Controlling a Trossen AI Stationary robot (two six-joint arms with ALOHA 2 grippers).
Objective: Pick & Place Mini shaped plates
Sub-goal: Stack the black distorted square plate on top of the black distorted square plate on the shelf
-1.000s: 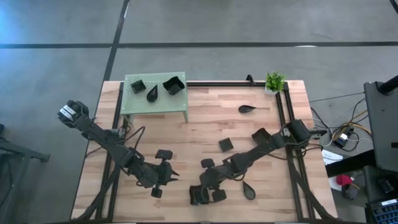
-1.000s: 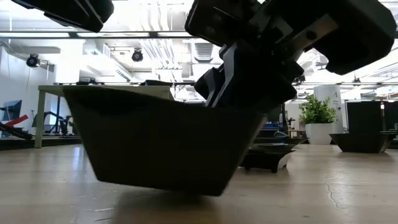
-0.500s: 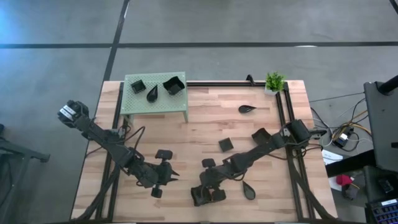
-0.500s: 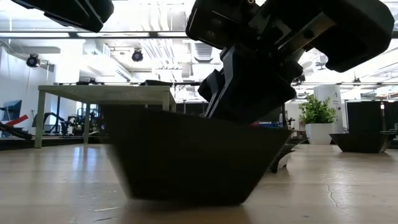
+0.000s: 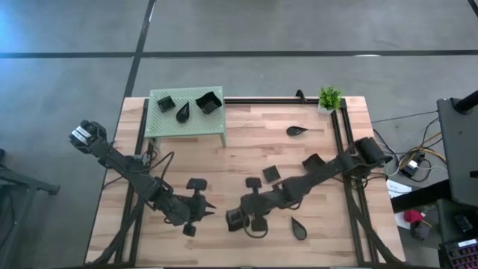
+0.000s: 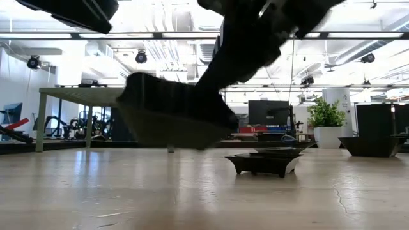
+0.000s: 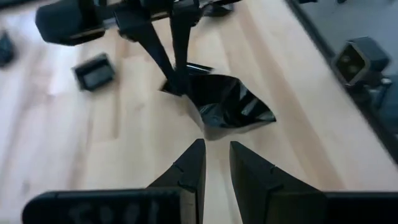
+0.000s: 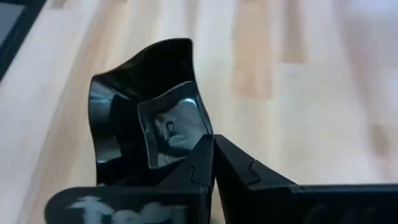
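My right gripper (image 5: 245,215) is shut on a black square mini plate (image 5: 236,220) and carries it above the table's near middle; the low view shows that plate (image 6: 172,118) in the air. My left gripper (image 5: 209,211) waits just left of it with its fingers a narrow gap apart, holding nothing. Three mini plates lie on the green stand (image 5: 160,123): two square (image 5: 166,102) (image 5: 209,103) and one leaf-shaped (image 5: 183,113). On the bare wood rest a leaf plate (image 5: 296,131), a square plate (image 5: 270,172) and another leaf plate (image 5: 299,228). My right gripper pinches the square plate's raised rim wall (image 8: 198,144) between its two fingers (image 7: 177,74), which come slanting down from above and from the table's right. The plate is lifted clear of the table and hangs tilted from the fingertips, its hollow partly turned toward the left gripper.
A small green potted plant (image 5: 329,98) stands at the far right corner. Black rails (image 5: 337,142) run along the table's right side and far edge. Bare wood lies between the stand and the grippers.
My right gripper has risen and shifted a little toward the table's far edge, keeping its hold. The square plate, which had its base on the table a second ago, is now lifted clear and more tilted.
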